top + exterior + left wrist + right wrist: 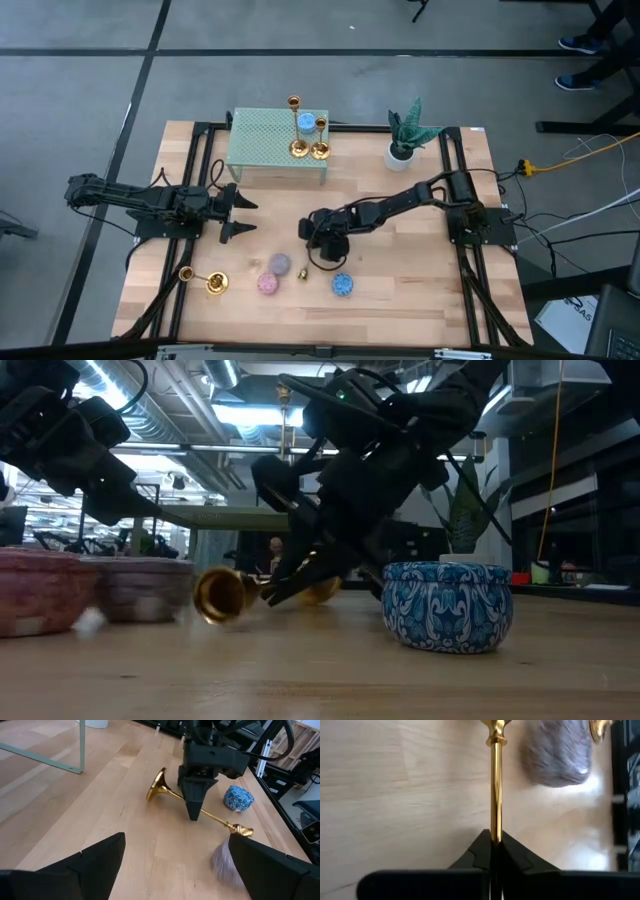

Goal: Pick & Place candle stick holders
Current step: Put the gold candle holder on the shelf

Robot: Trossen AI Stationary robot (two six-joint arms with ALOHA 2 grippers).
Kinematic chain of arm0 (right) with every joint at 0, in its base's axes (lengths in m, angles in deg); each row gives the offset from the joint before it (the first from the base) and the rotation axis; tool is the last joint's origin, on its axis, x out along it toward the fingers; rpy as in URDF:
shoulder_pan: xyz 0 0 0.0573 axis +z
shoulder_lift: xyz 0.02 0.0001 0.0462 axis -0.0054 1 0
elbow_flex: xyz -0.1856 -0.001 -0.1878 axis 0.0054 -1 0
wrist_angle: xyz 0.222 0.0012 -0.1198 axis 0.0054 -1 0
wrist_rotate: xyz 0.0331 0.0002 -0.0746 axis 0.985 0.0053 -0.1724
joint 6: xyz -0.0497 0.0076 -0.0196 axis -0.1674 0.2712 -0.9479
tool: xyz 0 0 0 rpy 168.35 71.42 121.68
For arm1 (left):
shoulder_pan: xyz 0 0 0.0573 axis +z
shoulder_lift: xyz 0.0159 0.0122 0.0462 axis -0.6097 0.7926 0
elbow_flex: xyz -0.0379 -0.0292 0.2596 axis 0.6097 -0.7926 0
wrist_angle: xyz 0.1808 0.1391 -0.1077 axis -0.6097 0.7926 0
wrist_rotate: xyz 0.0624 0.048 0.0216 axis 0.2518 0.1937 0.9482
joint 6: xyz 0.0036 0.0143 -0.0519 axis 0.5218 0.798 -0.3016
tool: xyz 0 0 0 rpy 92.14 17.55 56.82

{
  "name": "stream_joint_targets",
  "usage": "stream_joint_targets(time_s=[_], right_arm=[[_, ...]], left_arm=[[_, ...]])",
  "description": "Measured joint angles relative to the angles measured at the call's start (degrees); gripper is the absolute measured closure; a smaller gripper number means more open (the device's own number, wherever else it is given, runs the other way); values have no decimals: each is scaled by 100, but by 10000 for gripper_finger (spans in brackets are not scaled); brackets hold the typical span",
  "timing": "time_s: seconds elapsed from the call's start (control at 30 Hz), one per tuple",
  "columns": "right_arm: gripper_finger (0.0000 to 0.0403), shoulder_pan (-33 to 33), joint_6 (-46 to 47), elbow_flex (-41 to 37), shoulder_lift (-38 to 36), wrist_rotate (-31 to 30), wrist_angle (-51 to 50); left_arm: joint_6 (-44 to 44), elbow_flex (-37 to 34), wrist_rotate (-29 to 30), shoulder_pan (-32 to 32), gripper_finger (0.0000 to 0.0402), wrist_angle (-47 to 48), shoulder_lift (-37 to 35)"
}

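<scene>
**Right gripper clamped on a fallen candlestick's stem**

The right gripper points down at the middle of the tabletop, its two fingers pressed together on the thin stem of a gold candle stick holder that lies on its side. The right wrist view shows the stem running straight out from between the closed fingertips, gripped partway along its length, with the small cup end farthest from the gripper and near the purple-grey candle. In the left wrist view the flared base is on one side of the gripper and the cup end on the other, close to the blue candle.

To do this step well, I would lift slowly and straight up: the stem is thin, smooth and shiny, so it could pivot or slip in the grip, and the heavier base may swing downwards. The lift should clear the nearby candles before heading for the green stand at the back, where two upright holders are already placed, which is probably the goal. The holder must be turned upright before it is set down.

Another holder lies on its side near the front left corner. The left gripper waits over the left of the tabletop with its fingers spread wide, holding nothing.
</scene>
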Motion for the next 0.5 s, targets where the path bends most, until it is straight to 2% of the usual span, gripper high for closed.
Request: stream_joint_targets(time_s=[0.13,0.23,0.33,0.5], right_arm=[[372,-107,916,-14,-192,13,-49],[388,-258,1546,-13,-499,150,-85],[388,-428,2307,-13,-845,588,-152],[387,-665,4236,-11,-1393,1305,-26]], left_arm=[[0,0,0,-1,49,0,0],[0,-1,0,0,48,0,0],[0,1,0,0,48,0,0],[0,0,0,-2,48,0,0]])
